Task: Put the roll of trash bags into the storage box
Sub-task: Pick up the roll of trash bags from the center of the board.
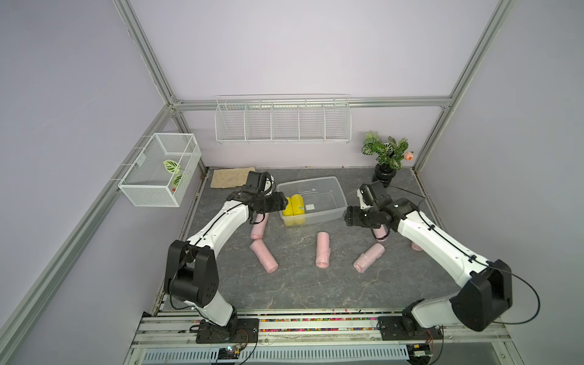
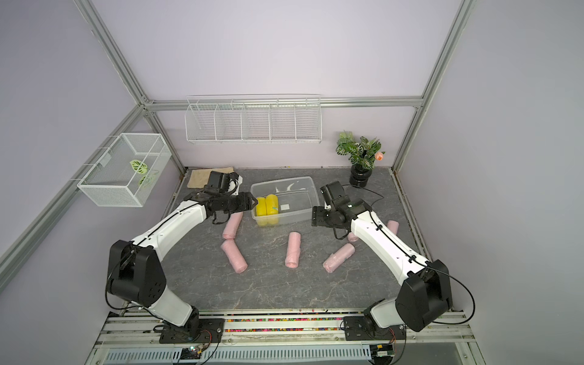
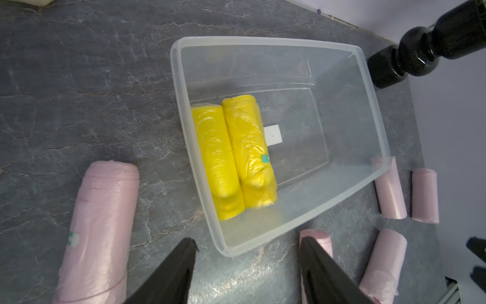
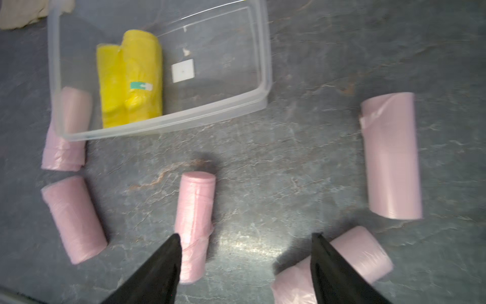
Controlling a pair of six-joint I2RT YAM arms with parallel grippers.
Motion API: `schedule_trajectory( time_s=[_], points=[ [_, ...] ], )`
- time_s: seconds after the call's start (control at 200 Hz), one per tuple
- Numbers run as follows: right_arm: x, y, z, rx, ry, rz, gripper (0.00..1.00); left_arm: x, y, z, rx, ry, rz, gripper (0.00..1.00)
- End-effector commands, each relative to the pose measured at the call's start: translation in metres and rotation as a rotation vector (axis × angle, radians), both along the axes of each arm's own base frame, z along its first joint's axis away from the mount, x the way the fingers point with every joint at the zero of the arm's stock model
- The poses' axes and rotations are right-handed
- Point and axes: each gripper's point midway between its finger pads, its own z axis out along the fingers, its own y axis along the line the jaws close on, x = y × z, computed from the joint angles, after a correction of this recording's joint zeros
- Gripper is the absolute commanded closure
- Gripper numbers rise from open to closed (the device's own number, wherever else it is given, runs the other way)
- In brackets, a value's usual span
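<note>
A shallow storage box [image 1: 325, 196] [image 3: 342, 105] of clear translucent plastic with rounded corners stood toward the back of the grey marbled surface [image 1: 284, 284]. Inside it, at the end nearer the left arm, two yellow rolls of trash bags [image 1: 294, 208] [image 3: 236, 155] lay side by side, touching, with a small white label [image 3: 272, 134] on the box floor just beside them.

Six pale pink rolls of trash bags [image 1: 323, 249] lay on the surface, all outside the box. Several were only partly visible. The pink roll by the left arm [image 1: 259, 226] had its far end covered by the wrist. The pink roll under the right wrist [image 1: 380, 236] showed only its near end. Of the pink roll beyond the right forearm [image 1: 416, 246] only a stub appeared in both top views. In the right wrist view another was seen partly through the box's cloudy wall – whether it touched the box could not be told.

The left pincer [image 3: 247, 243] was released, its black fingers apart and empty, over the box's near corner by the yellow rolls. The right pincer [image 4: 246, 237] was also released and held nothing, over bare surface between two pink rolls. That view was blurred, and the frame edge cut off the base of the fingers.
</note>
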Motion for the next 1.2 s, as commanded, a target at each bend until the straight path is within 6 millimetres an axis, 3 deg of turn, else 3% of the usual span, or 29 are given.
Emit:
schedule_trajectory(
  time_s=[0.0,0.13,0.325,0.52,0.715,1.195],
  points=[
    [0.000,-0.036,-0.013,-0.088,0.037,-0.072,0.20,-0.020,0.003,-0.004,0.035,0.016,-0.011,0.32],
    [0.009,-0.066,-0.028,-0.119,0.083,-0.085,0.20,-0.027,0.008,0.000,0.030,0.009,0.007,0.32],
    [0.030,-0.099,-0.035,-0.165,0.096,-0.044,0.21,-0.028,0.008,0.003,0.031,0.009,0.001,0.31],
    [0.037,-0.127,-0.071,-0.294,0.257,0.024,0.23,-0.021,0.005,0.003,0.027,0.024,0.007,0.31],
    [0.042,-0.127,-0.105,-0.302,0.354,0.085,0.24,-0.006,0.006,0.004,0.022,0.033,0.017,0.30],
    [0.048,-0.121,-0.135,-0.244,0.423,0.162,0.30,-0.003,0.010,-0.014,0.013,0.075,0.040,0.30]
  ],
)
